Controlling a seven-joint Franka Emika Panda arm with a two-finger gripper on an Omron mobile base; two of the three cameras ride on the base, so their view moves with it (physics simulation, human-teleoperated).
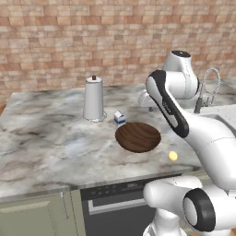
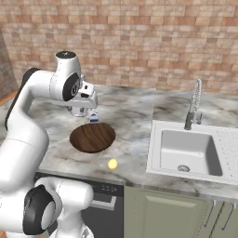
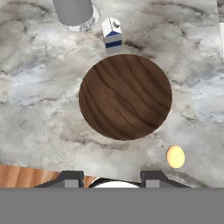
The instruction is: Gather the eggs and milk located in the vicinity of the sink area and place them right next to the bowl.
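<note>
Both items sit by the bowl (image 3: 125,96), milk (image 3: 113,36) touching its rim, egg (image 3: 175,156) still a little apart, so I judge placement not yet done; gripper (image 3: 113,178) narrowed, empty, overhead.

From my station I see a red-brown brick wall (image 1: 69,41) behind a grey-veined marble counter (image 1: 41,138). Pale green cabinet fronts (image 2: 186,214) sit below the counter, beside a dark dishwasher panel (image 1: 115,203). The light is even, without hard shadows. A wood floor strip (image 3: 26,175) shows past the counter edge.
</note>
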